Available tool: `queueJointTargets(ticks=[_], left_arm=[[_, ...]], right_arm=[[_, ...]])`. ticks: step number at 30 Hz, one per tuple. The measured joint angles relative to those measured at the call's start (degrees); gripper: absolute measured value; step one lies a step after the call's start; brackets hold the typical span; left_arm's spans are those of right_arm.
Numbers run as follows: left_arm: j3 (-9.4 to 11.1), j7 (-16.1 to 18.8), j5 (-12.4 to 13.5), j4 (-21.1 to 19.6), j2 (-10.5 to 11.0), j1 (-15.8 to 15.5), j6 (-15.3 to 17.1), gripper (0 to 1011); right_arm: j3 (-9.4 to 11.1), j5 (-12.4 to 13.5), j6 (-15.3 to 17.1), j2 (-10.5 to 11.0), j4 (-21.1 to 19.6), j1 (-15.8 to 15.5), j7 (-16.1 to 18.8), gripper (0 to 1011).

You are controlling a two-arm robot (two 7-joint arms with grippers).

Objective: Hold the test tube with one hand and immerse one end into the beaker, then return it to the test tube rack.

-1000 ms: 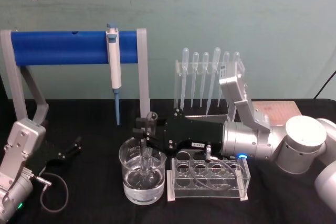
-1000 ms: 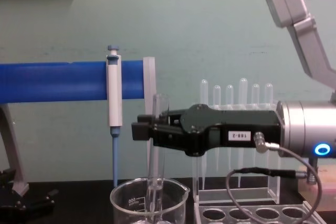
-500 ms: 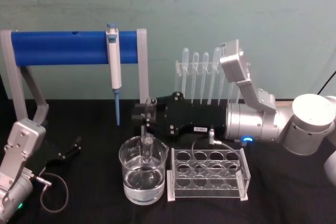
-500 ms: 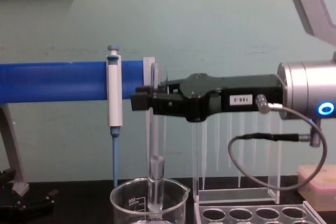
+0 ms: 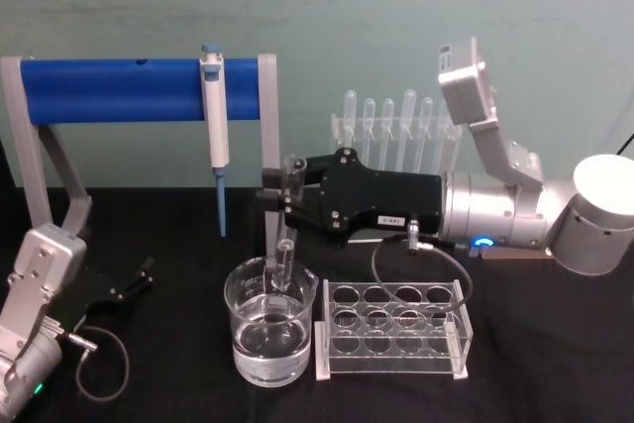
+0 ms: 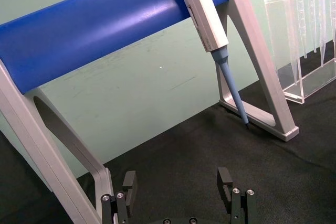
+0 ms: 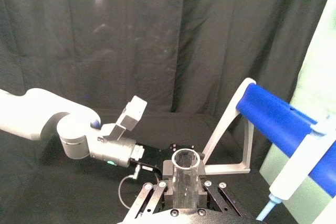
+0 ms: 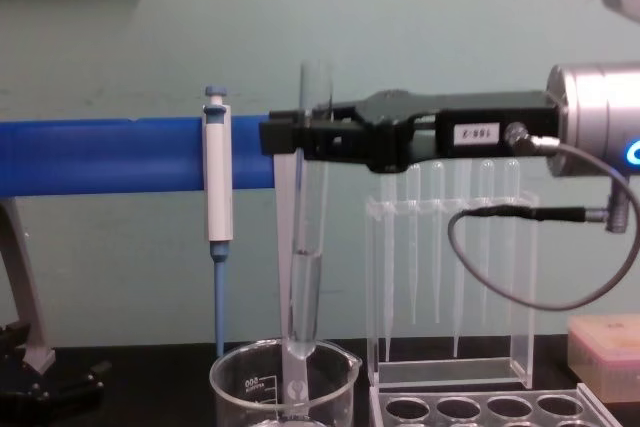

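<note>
We see the blue-barred stand at the back left of the black table. The right gripper reaches in level from the right, above the beaker, clamped on the test tube near its rimmed top. The left gripper sits low at the left on the table, jaws spread apart, holding nothing. The test tube rack is just right of the beaker, which holds clear liquid. The test tube hangs upright, some liquid in its lower part, round end just inside the beaker's rim. Whether it touches the liquid, we can't tell. The pipettor hangs on the blue bar.
</note>
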Motion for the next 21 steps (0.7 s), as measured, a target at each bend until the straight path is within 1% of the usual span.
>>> queueJointTargets(ticks=[4,7,9,10,11,12,13,14,17,18,21], left_arm=[[0.00,0.00,0.00,0.00,0.00,0.00,0.00,1000],[0.00,0.00,0.00,0.00,0.00,0.00,0.00,1000],[0.00,0.00,0.00,0.00,0.00,0.00,0.00,1000],[0.00,0.00,0.00,0.00,0.00,0.00,0.00,1000],[0.00,0.00,0.00,0.00,0.00,0.00,0.00,1000],[0.00,0.00,0.00,0.00,0.00,0.00,0.00,1000],[0.00,0.00,0.00,0.00,0.00,0.00,0.00,1000],[0.00,0.00,0.00,0.00,0.00,0.00,0.00,1000],[0.00,0.00,0.00,0.00,0.00,0.00,0.00,1000],[0.00,0.00,0.00,0.00,0.00,0.00,0.00,1000],[0.00,0.00,0.00,0.00,0.00,0.00,0.00,1000]], right_arm=[[0.45,0.53,0.81,1.44,-2.39,-0.07,-0.77,224],[1.07,1.05,1.70,3.20,-5.07,-0.51,-1.72,224],[1.30,1.32,2.01,3.94,-6.13,-0.82,-2.17,224],[1.58,1.57,2.27,4.77,-7.29,-1.28,-2.59,224],[1.58,1.57,2.27,4.77,-7.29,-1.28,-2.59,224],[1.89,1.87,2.52,5.68,-8.50,-1.84,-3.03,224],[2.04,1.95,2.57,6.02,-8.93,-2.04,-3.13,224],[2.48,2.24,2.60,7.01,-10.05,-2.72,-3.60,224],[3.31,2.68,2.60,8.55,-11.85,-3.97,-4.42,224],[3.88,2.96,2.54,9.59,-12.98,-4.92,-4.90,224],[5.15,3.71,1.93,11.45,-14.79,-7.10,-5.79,224]])
